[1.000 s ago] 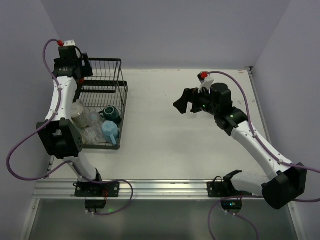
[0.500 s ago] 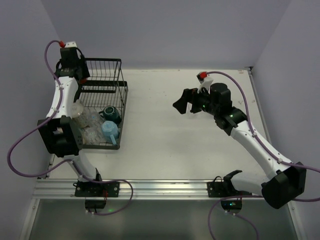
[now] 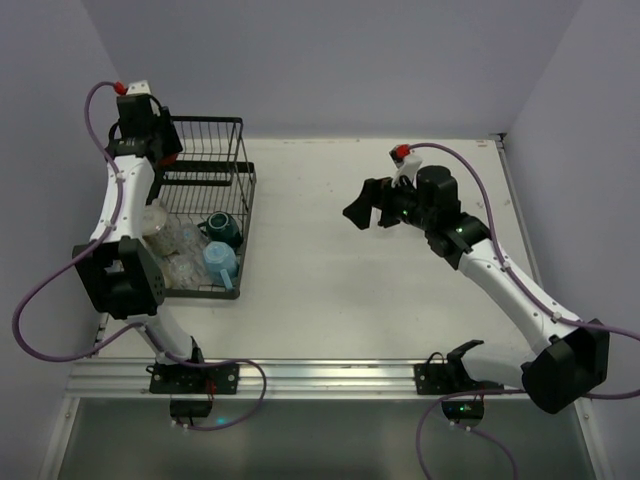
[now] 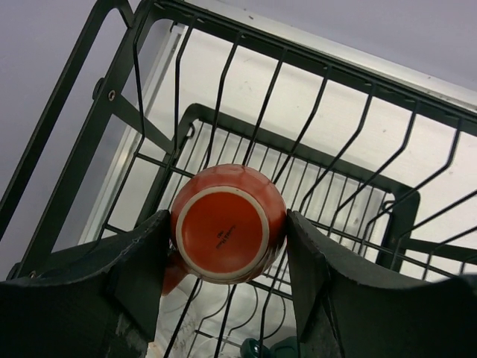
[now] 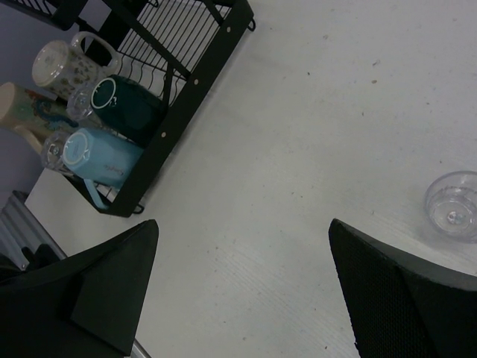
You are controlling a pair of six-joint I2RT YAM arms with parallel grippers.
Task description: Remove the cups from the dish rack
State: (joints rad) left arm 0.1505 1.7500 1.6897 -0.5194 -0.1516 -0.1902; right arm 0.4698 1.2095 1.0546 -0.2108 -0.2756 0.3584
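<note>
**Overhead view.** The rack [image 3: 205,190] stands along the left edge of the desk [image 3: 330,300]. Its tall basket fills the far-left corner and its low tray lies nearer. The left arm [image 3: 118,200] rises along the rack's left side and bends over the far-left corner of the basket. The right arm [image 3: 500,275] reaches from the near-right corner toward the middle of the desk, well apart from the rack.

**Left wrist view.** The left fingers [image 4: 138,272] pinch the orange cup [image 4: 227,233], with one finger pressed against each side of its round body. The cup's base, orange inside a pale ring, faces the camera. The cup sits among the black wires of the basket, and the desk shows through the bars beyond it.

**Tray contents.** The teal mug [image 3: 222,228] lies by the tray's right rim. The blue mug [image 3: 220,262] is just beside it, toward the near end. The glasses [image 3: 172,252] lie to the left of both mugs, and the cream mug [image 3: 153,220] is at the left rim. The right wrist view shows the same group crowded together in the tray, the cream mug bearing a flowered pattern.

**Right wrist view.** The right fingers [image 5: 97,283] are spread wide above bare desk and hold nothing. A lone glass [image 5: 453,206] stands upright on the desk with its mouth up, well apart from the rack, at the right margin of this view.
</note>
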